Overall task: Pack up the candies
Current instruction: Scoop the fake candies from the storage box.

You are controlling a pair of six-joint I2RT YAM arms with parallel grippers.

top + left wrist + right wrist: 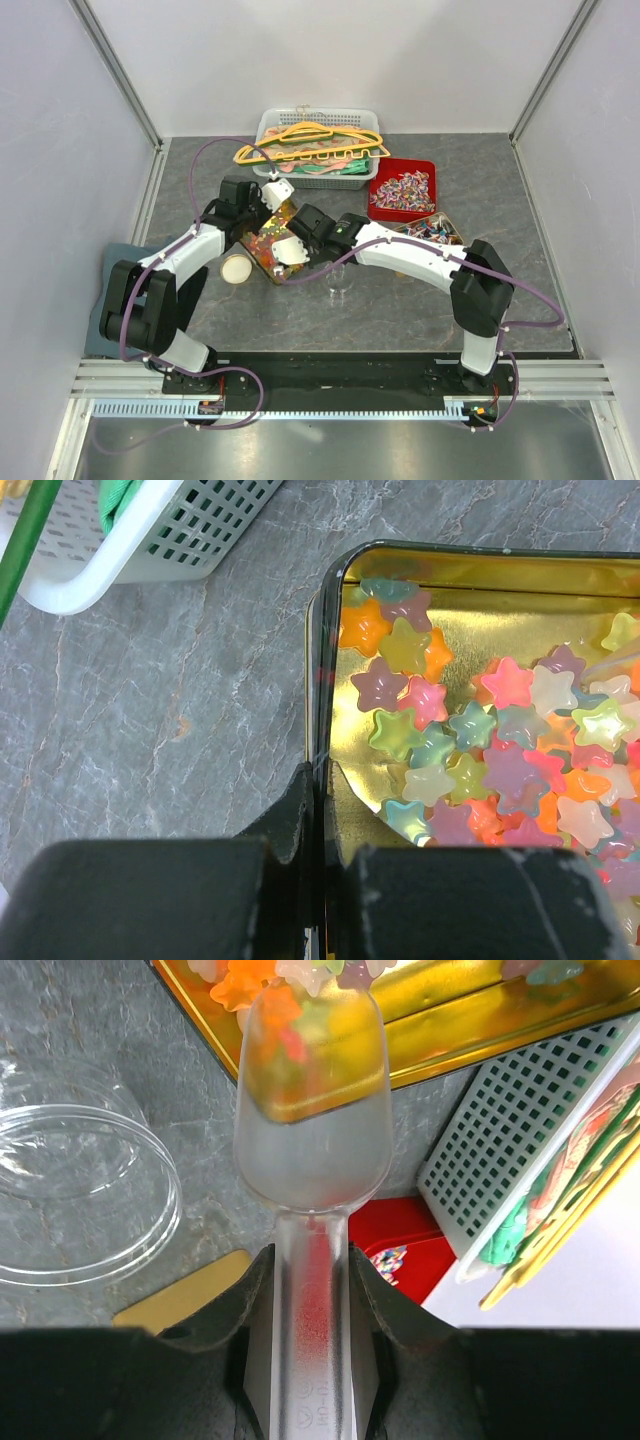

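Note:
Translucent star-shaped candies (470, 740) in orange, yellow, pink and green lie piled in a gold tin (500, 600). My left gripper (322, 780) is shut on the tin's left rim, seen from above at the tin's (262, 232) far end. My right gripper (310, 1260) is shut on the handle of a clear plastic scoop (312, 1130). The scoop's bowl reaches over the tin's edge (450, 1015) with a few gummies (290, 1030) at its tip. Wrapped red, blue and white candies (405, 188) fill a red tray (378, 185).
A clear round container (70, 1200) stands on the table left of the scoop, seen from above (340, 285) in front of the right arm. A white basket (275, 125) of hangers is at the back. A second heap of wrapped candies (432, 228) and a beige round lid (236, 268) lie nearby.

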